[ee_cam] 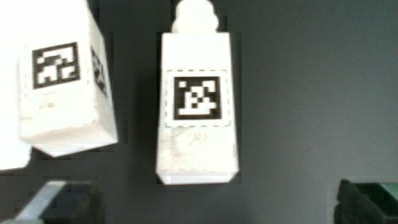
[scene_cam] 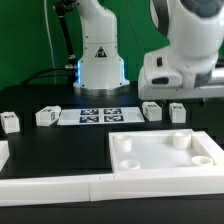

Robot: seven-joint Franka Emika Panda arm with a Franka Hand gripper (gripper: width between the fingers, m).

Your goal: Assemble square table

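Note:
The square table top point(scene_cam: 165, 155), a white tray with a raised rim and round sockets, lies at the front on the exterior view's right. Two white tagged legs point(scene_cam: 151, 111) point(scene_cam: 178, 112) lie behind it, under the arm's white wrist point(scene_cam: 175, 70). Two more legs point(scene_cam: 47, 117) point(scene_cam: 10, 122) lie on the exterior view's left. In the wrist view one leg point(ee_cam: 196, 110) lies lengthwise, in line with the gap between the jaws, and a second leg point(ee_cam: 63, 85) lies beside it. My gripper point(ee_cam: 214, 205) hangs above them, open and holding nothing, its dark fingertips point(ee_cam: 63, 205) spread wide.
The marker board point(scene_cam: 98, 116) lies flat between the leg pairs, in front of the robot base point(scene_cam: 100, 60). Long white border bars point(scene_cam: 50, 185) run along the front edge and the exterior view's left side point(scene_cam: 3, 152). The table surface is black.

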